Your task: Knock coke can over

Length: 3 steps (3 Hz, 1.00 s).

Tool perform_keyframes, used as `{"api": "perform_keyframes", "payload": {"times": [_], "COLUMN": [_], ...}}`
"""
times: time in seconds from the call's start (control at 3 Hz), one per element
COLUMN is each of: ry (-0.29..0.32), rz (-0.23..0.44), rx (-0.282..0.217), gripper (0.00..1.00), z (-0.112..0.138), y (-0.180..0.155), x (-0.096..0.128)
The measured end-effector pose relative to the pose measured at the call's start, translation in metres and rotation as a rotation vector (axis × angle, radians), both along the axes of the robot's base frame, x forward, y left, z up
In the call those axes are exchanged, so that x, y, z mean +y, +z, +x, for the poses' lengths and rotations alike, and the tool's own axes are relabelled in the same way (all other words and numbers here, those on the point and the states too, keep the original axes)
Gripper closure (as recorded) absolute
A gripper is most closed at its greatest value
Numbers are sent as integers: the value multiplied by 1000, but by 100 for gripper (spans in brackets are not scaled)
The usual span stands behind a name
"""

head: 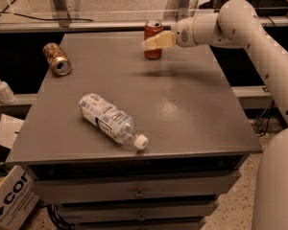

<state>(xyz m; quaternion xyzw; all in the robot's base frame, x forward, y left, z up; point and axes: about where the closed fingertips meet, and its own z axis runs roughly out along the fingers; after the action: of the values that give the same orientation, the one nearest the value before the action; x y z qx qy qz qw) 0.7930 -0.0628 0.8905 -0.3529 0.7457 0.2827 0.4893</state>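
Observation:
The coke can (152,50) is a red can with a silver top. It stands upright near the far edge of the grey table (182,109). My gripper (152,42) comes in from the right on the white arm. Its cream-coloured fingers (159,40) lie across the front of the can's upper half, touching or just in front of it.
A brown-gold patterned can (56,58) lies on its side at the table's far left. A clear plastic bottle with a white cap (112,120) lies on its side in the front middle. A soap dispenser (1,88) and a cardboard box (9,200) sit left of the table.

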Motion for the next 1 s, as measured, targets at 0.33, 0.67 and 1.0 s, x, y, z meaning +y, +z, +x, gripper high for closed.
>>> {"api": "perform_keyframes", "payload": {"times": [0.33,0.67,1.0], "ry": [53,137,211], "rz": [39,95,157], "rx": [1,11,3], "gripper": [0,0,0], "z": [-18,-52,-83], "y": [7,21,46], "x": [16,33,43]}}
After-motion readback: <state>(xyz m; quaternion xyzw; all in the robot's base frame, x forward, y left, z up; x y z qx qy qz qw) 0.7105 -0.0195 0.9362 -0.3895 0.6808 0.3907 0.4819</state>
